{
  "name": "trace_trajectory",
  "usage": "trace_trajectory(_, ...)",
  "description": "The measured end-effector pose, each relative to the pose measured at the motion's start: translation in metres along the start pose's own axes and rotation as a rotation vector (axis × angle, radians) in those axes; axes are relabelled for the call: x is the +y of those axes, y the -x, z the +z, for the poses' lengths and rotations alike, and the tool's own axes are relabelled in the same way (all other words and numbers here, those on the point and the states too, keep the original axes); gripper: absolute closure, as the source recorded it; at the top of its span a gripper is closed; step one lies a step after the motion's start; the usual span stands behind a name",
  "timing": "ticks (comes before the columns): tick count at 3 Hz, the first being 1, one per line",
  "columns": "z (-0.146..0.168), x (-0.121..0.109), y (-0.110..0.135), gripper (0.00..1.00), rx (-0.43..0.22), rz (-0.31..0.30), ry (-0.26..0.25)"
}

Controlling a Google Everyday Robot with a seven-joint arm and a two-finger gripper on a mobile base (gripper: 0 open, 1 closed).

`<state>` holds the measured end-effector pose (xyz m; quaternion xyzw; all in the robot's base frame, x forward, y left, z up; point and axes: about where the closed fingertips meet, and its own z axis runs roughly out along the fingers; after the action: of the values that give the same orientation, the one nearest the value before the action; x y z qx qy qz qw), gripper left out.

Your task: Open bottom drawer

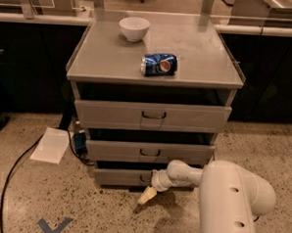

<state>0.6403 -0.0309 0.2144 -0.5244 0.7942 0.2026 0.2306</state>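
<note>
The bottom drawer [119,176] is the lowest and narrowest of three grey drawer fronts in the cabinet, just above the floor. Its small dark loop handle [144,177] shows at the middle of the front. My gripper [147,195] hangs at the end of my white arm [230,196], just below and in front of that handle, close to the floor. One pale fingertip [146,196] points down to the left. The drawer front stands slightly out from the cabinet.
The middle drawer [149,152] and the top drawer [152,116] sit above. A white bowl [134,28] and a blue soda can [159,64] lie on the cabinet top. A white sheet [50,145] and a black cable [15,170] lie on the floor at the left.
</note>
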Motion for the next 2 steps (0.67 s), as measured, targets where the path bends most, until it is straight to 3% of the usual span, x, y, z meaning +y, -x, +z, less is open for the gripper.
trace_trajectory(1,-0.0127,-0.0117,0.0085,0.0,-0.007,-0.021,-0.058)
trace_trajectory(2,-0.0069,-0.0207,0.0095,0.0,-0.006,-0.023,-0.084)
